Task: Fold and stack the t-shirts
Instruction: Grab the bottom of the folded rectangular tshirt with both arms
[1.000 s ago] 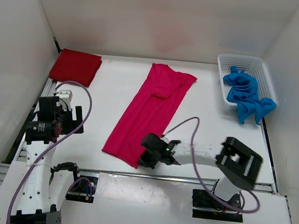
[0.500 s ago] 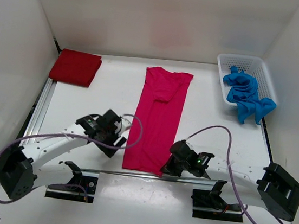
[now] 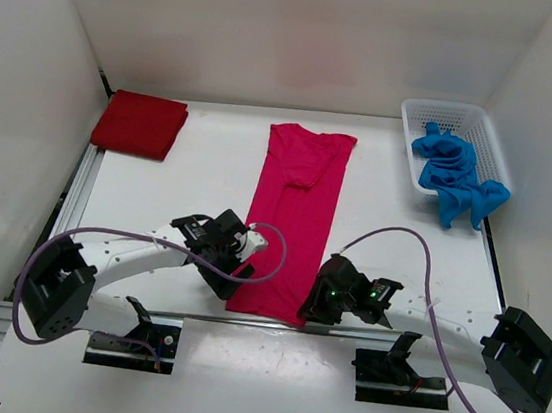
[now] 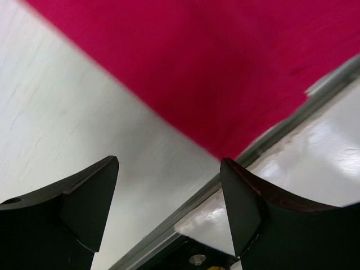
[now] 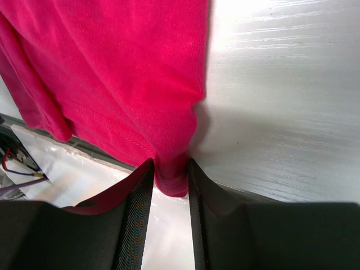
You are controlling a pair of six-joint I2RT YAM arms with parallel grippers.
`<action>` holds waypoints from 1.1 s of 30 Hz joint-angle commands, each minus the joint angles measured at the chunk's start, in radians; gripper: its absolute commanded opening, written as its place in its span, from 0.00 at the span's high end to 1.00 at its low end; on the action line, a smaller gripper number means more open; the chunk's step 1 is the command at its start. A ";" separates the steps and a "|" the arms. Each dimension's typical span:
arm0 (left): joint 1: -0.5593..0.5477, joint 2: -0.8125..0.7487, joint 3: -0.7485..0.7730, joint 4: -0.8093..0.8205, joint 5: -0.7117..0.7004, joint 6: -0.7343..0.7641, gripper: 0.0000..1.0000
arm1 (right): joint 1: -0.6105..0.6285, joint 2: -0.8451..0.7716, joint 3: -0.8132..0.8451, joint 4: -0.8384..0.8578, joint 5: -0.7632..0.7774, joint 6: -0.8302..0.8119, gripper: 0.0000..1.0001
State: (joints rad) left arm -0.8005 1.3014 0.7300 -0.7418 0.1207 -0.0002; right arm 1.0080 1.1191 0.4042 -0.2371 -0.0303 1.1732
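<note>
Okay, magenta t-shirt [image 3: 293, 219] lies flat as a long narrow strip mid-counter [image 3: 188, 186], collar end far, hem end at the near edge. Right gripper [image 5: 170, 166] sits at the hem's near-right corner, jaws only narrowly apart, with a bunched fold of hem between the fingers and touching both. Cannot tell if that is a firm pinch. Left gripper [image 4: 169, 162] is low at the hem's near-left corner, jaws wide apart, holding nothing; the shirt edge runs just beyond the fingertips. Dark red t-shirt [image 3: 140, 124] is folded in the far-left corner, well apart. Blue t-shirt [image 3: 453, 178] is crumpled in the white basket [image 3: 449, 112] far right, spilling over its near rim.
</note>
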 commanded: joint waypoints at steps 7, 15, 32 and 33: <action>-0.095 0.182 0.127 0.068 -0.019 0.000 0.25 | -0.003 -0.005 0.018 -0.042 -0.003 -0.040 0.64; 0.093 0.093 0.201 -0.018 0.037 0.000 0.22 | 0.017 -0.044 0.027 -0.053 0.033 -0.020 0.64; 0.127 -0.016 -0.218 0.298 0.347 0.000 0.12 | 0.067 -0.160 -0.054 -0.080 0.124 0.085 0.64; 0.136 -0.001 -0.218 0.308 0.347 0.000 0.13 | 0.067 -0.169 -0.065 -0.080 0.124 0.085 0.64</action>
State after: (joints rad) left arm -0.6815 1.2541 0.5545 -0.4744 0.4610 -0.0082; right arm 1.0679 0.9691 0.3592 -0.2981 0.0532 1.2266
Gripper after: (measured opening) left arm 0.868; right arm 0.359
